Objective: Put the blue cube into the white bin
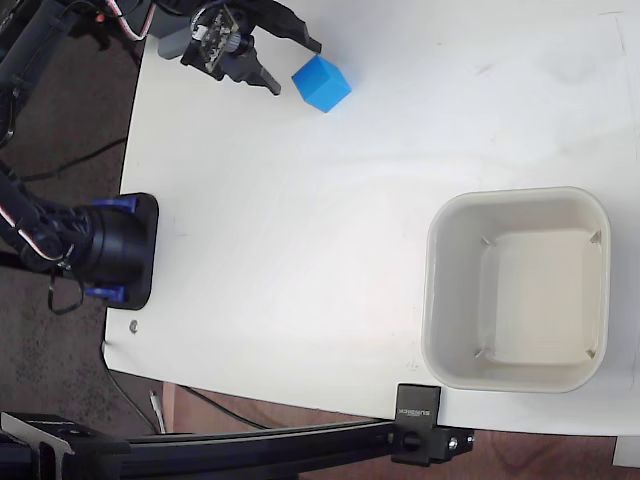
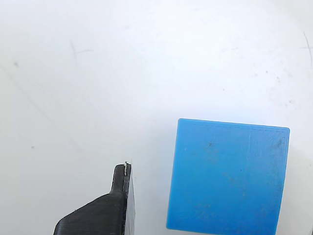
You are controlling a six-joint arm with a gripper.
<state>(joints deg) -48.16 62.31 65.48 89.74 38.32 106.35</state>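
Observation:
The blue cube (image 1: 322,83) sits on the white table near its top left part in the fixed view. My gripper (image 1: 297,66) is open just left of the cube, one black finger above its top corner and the other at its left side, neither clearly touching. In the wrist view the blue cube (image 2: 227,178) fills the lower right, and one dark fingertip (image 2: 120,196) stands to its left with a gap between them; the other finger is out of frame. The white bin (image 1: 432,290) stands empty at the right of the table, far from the cube.
The arm's black and blue base (image 1: 115,250) sits at the table's left edge. A black clamp (image 1: 430,430) on a bar grips the front edge below the bin. Dark floor and cables lie beyond the left edge.

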